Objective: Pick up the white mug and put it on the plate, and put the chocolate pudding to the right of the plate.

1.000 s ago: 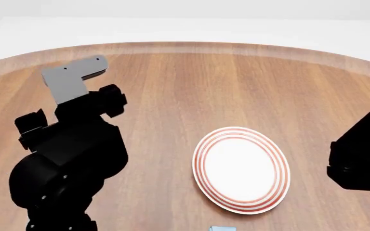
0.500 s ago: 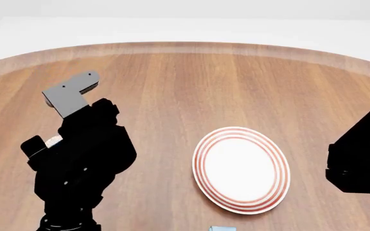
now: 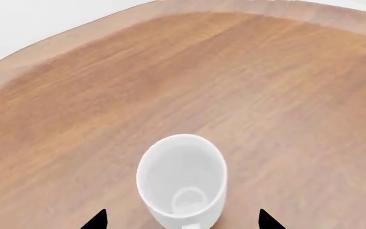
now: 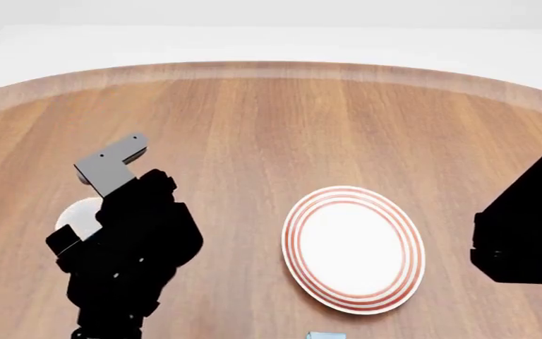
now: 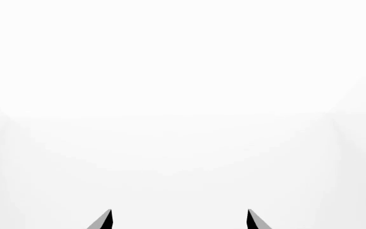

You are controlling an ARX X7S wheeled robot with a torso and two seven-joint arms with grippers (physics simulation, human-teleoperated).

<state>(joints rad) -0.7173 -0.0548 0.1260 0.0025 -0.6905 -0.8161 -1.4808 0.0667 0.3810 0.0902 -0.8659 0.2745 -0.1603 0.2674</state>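
Most of white mug [image 4: 75, 217] hidden behind left arm [image 4: 130, 247].

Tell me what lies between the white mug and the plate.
In the head view, the left arm's black bulk covers most of the stretch between white mug and plate; the rest shows only bare wood table.

No readable text, labels, brands or nos. in any view. White mug [image 3: 181, 181] is plain, no print inside or on rim. Plate [image 4: 354, 248] has only red rings, no lettering. A light-blue sliver [image 4: 326, 335] at the head view's bottom edge is cut off, too little shows to read anything. Bench [image 4: 281, 120] is bare wood grain, no marks. Right wrist view is blank white w/ no signs.
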